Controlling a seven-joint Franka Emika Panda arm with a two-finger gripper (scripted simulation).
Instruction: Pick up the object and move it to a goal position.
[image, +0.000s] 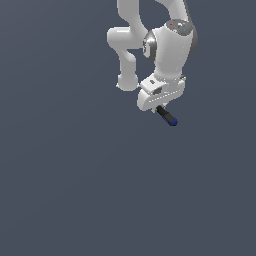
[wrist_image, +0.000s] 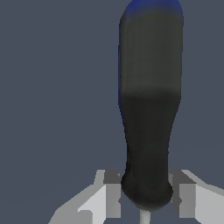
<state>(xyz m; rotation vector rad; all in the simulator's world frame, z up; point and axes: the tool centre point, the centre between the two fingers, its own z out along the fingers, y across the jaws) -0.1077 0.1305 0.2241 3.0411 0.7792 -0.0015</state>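
Flat, dim, even render lighting; soft highlights on the white arm (image: 170, 50); edges look slightly blurred, perhaps low-resolution.

1 black cylinder (image: 167, 116), 1 claw (image: 159, 107), 1 arm (image: 150, 40).

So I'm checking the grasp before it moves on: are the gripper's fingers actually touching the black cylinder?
Touching. In the wrist view both fingers press against the black cylinder's lower end, with no gap on either side.

White robot arm (image: 167, 47) against a plain grey-blue background, its gripper (image: 159, 106) holding a small black cylinder (image: 167, 116) with a blue tip.
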